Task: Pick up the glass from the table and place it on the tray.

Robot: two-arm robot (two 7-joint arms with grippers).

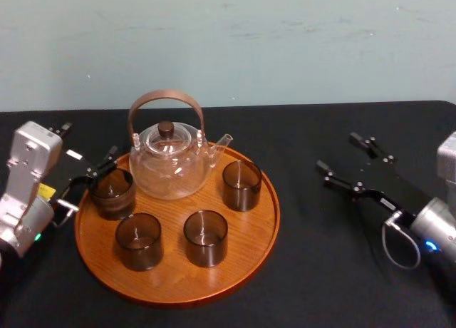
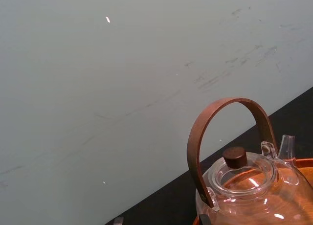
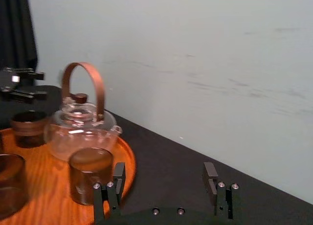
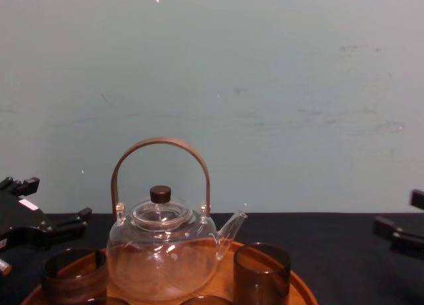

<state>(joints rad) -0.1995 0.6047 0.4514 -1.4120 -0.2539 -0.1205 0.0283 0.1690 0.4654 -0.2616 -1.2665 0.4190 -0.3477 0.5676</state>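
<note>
- At the left rear edge of the tray [image 1: 178, 298], your left gripper [image 1: 87, 180] hung with its fingers spread wide and nothing held between them
- The glass [image 1: 112, 192] stood upright on the tray, just beside the teapot [image 1: 169, 160], with the fingertips close by its outer side; in the chest view they looked raised above its rim and clear of it, though I could not tell for sure
- Three more glasses [image 1: 205, 237] shared the tray, so I judged the placing as good as done and the step in hand to be the retreat
- You needed to keep the fingers wide, lift before pulling out, and back away leftward over the tray's rim, away from the teapot's handle; a sideways drag risked tipping the glass
- Your right gripper [image 1: 336, 151] was moving with its fingers parted over the table [image 1: 306, 271], well apart on the right, and had no part to play
</note>
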